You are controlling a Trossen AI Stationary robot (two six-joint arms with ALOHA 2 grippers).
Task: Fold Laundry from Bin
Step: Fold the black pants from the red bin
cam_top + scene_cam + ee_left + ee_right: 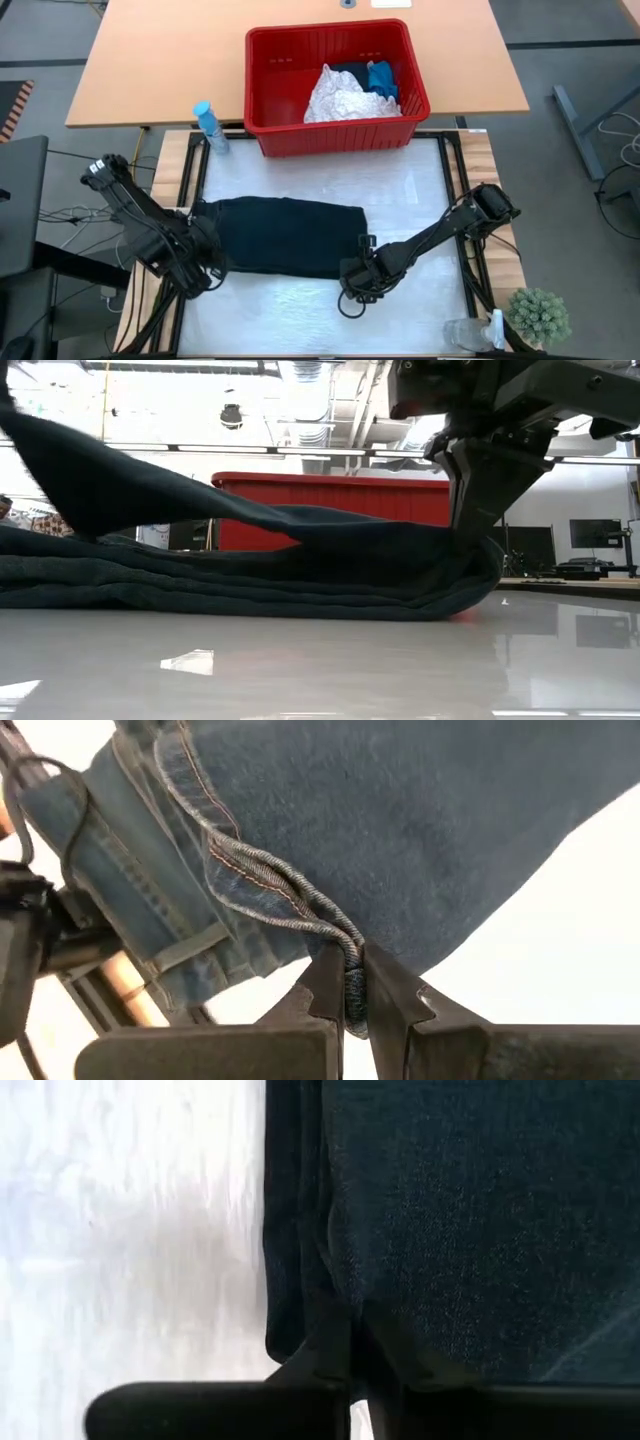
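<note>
Centrally on the glossy white table [300, 310], dark jeans [285, 235] are pinched at opposite ends by left gripper [352, 990] and right gripper [362, 270]; the red bin [262, 95] is set behind, under ceiling ducting [300, 390].

You see a dark garment [285, 236] of matt denim, its woven grain and stitched seams plain in the left wrist view. The table [400, 190] under it is smooth, glossy white and mirrors the cloth. Behind the garment, the bin [268, 90] is shiny red plastic holding crinkled white cloth [340, 98], perhaps thin cotton. The fingers [320, 990] look matt black.
</note>
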